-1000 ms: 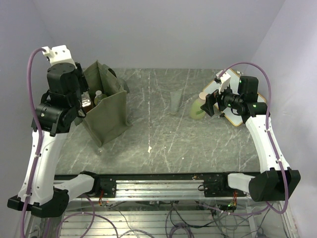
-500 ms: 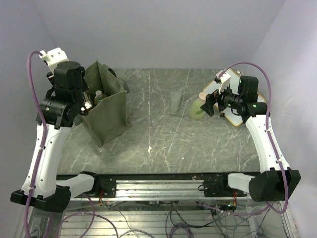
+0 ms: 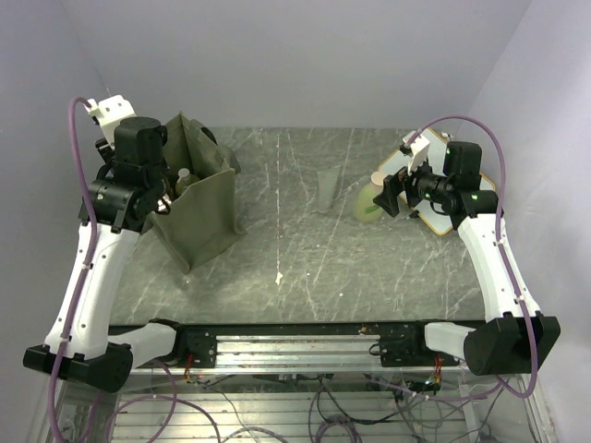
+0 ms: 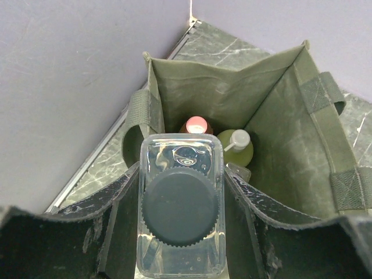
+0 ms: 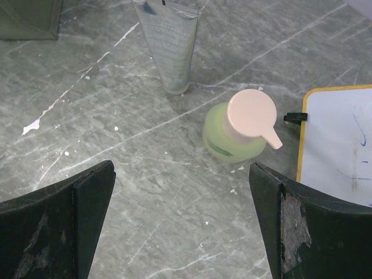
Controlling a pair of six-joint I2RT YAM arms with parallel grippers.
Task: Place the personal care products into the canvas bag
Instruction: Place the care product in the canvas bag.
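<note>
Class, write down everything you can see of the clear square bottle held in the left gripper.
The clear square bottle looks like transparent plastic or glass, with rounded corners and a thick shoulder. Its round dark cap is ribbed at the edge, screwed on and faces the wrist camera. The left gripper clamps it, with one of its black fingers pressed on each side. It hangs over the open canvas bag, above an orange bottle and a yellow-green bottle.

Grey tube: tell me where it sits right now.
In the top view the grey tube stands on the table right of centre, just left of the yellow-green bottle, far from the bag.
</note>
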